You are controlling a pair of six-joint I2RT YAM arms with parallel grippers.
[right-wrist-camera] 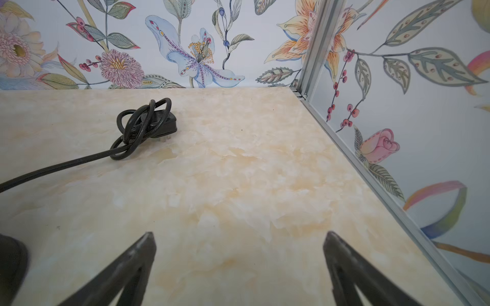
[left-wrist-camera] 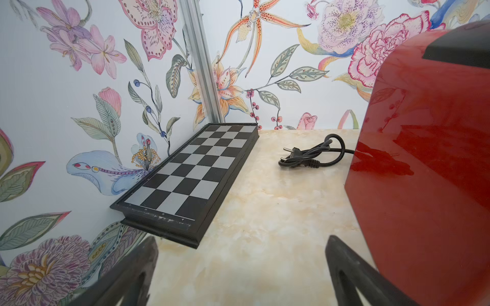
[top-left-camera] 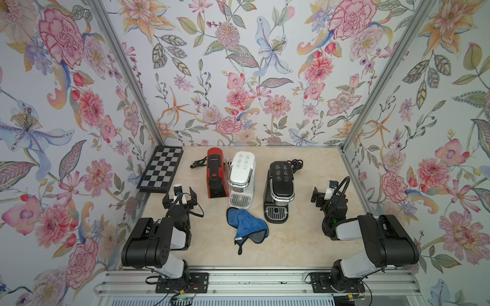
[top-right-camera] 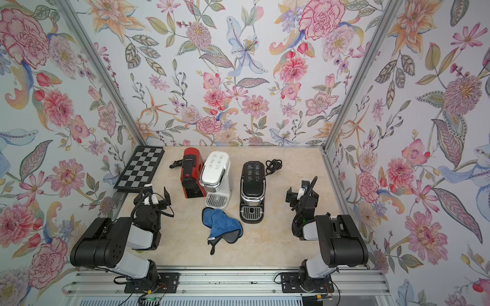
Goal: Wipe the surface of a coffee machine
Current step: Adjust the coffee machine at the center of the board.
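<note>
Three coffee machines stand in a row at the back in both top views: a red one (top-left-camera: 216, 174), a white one (top-left-camera: 241, 176) and a black one (top-left-camera: 278, 189). A crumpled blue cloth (top-left-camera: 246, 225) lies flat in front of the white and black machines, untouched. My left gripper (top-left-camera: 179, 197) hovers open and empty left of the red machine (left-wrist-camera: 424, 159), jaws wide apart (left-wrist-camera: 241, 241). My right gripper (top-left-camera: 322, 195) stands open and empty right of the black machine, over bare table (right-wrist-camera: 238, 235).
A folded chessboard (left-wrist-camera: 191, 174) lies against the left wall. A black plug and cord (left-wrist-camera: 310, 156) lies behind the red machine, another coiled cord (right-wrist-camera: 143, 127) behind the black one. Floral walls enclose the marble-patterned table (top-left-camera: 305, 238) on three sides.
</note>
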